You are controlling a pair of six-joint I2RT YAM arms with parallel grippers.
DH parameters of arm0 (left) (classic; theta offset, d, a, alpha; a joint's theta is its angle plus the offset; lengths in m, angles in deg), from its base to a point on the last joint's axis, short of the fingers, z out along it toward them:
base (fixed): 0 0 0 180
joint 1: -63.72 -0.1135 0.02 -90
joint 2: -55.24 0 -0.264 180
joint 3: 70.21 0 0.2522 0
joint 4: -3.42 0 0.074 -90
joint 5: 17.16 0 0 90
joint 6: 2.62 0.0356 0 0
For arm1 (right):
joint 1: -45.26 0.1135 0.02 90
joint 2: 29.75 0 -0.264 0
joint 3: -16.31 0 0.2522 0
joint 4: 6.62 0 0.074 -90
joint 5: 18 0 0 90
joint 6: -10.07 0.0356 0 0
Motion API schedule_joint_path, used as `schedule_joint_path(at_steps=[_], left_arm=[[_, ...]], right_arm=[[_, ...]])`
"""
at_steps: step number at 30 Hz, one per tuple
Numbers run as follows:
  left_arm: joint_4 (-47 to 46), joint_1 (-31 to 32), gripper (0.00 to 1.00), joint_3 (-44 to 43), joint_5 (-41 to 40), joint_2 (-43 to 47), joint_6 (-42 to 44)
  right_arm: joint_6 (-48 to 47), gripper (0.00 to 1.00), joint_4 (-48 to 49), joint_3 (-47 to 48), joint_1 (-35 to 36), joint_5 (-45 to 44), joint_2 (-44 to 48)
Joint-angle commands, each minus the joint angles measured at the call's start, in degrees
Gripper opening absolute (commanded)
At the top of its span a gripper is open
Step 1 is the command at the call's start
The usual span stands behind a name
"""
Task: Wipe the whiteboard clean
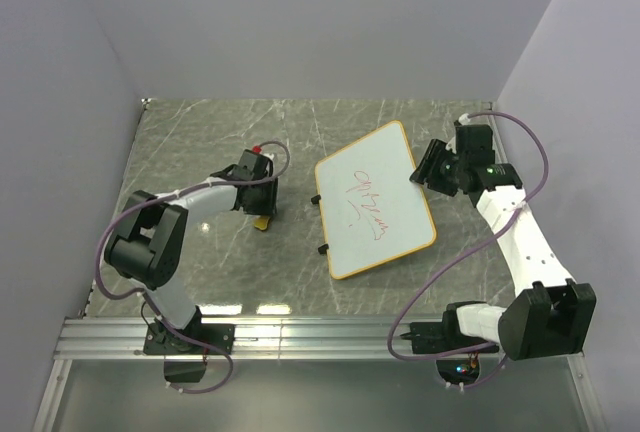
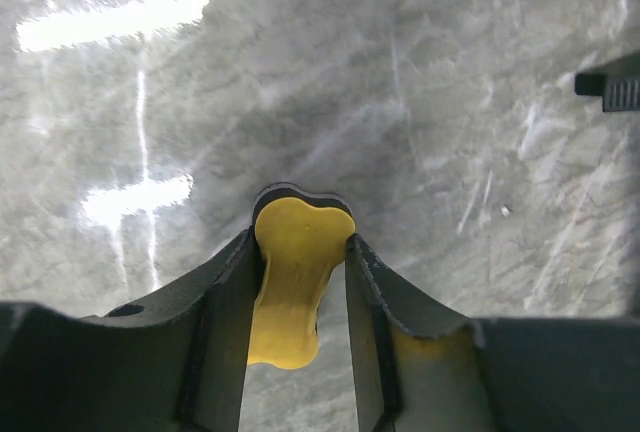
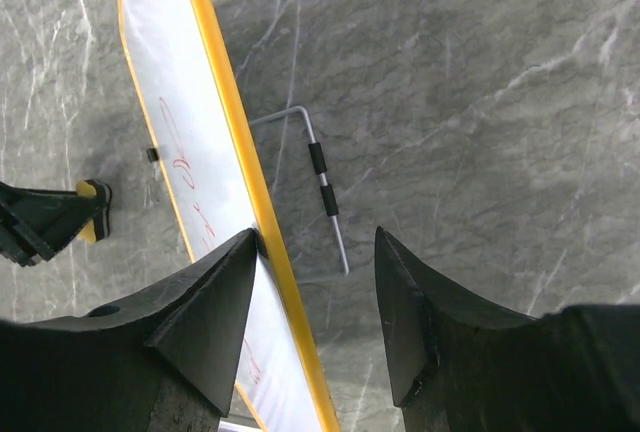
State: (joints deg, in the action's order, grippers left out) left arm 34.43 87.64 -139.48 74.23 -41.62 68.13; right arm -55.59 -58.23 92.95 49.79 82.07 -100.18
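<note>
The whiteboard (image 1: 375, 202) lies tilted on the grey marble table, orange-yellow framed, with red scribbles across its face. A small yellow eraser (image 1: 262, 223) sits left of the board, and my left gripper (image 1: 263, 212) stands over it. In the left wrist view the eraser (image 2: 295, 282) is between the fingers, both touching its wide head, so the left gripper (image 2: 300, 240) is shut on it. My right gripper (image 1: 425, 174) is at the board's right edge. In the right wrist view it (image 3: 318, 237) is open astride the yellow frame of the whiteboard (image 3: 195, 142), with the left finger (image 3: 215, 297) over the white face.
A bent metal rod with black sleeves (image 3: 320, 177) lies on the table under the board's right side. Black clips (image 1: 320, 248) stick out on the board's left edge. White walls close in the table on three sides, and an aluminium rail (image 1: 300, 337) runs along the near edge.
</note>
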Motion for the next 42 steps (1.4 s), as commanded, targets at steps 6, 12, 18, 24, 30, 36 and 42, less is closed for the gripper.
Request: schedule_joint_path(at_steps=[6, 12, 18, 24, 30, 36, 42], left_arm=[[0.94, 0.86, 0.44, 1.28, -1.21, 2.64, -0.27], [2.08, 0.86, 0.55, 1.01, -3.06, 3.96, -0.09], [2.61, 0.95, 0.56, 1.01, -2.53, 4.66, -0.18], [2.70, 1.13, 0.56, 1.71, -2.44, 5.01, -0.35], [2.61, 1.74, 0.48, 2.07, -2.97, 3.70, -0.79], [2.34, 2.01, 0.28, 2.42, -3.67, 2.55, -1.67], [2.87, 2.36, 0.01, 2.16, -3.67, 1.76, -1.94]], right_arm=[[-0.96, 0.58, 2.43, -0.91, -0.40, 0.39, 1.17], [-0.43, 0.59, 3.30, -3.19, -0.40, 0.83, 2.23], [-0.25, 0.60, 3.66, -4.95, -0.40, 0.57, 3.11], [-1.13, 0.60, 3.48, -5.22, -0.49, 0.04, 3.20], [-1.75, 0.60, 3.57, -4.95, -0.67, 0.22, 2.67], [-1.84, 0.61, 4.79, -3.20, -0.84, 3.64, 2.23], [-1.14, 0.63, 9.71, -1.70, -0.84, 13.65, 0.31]])
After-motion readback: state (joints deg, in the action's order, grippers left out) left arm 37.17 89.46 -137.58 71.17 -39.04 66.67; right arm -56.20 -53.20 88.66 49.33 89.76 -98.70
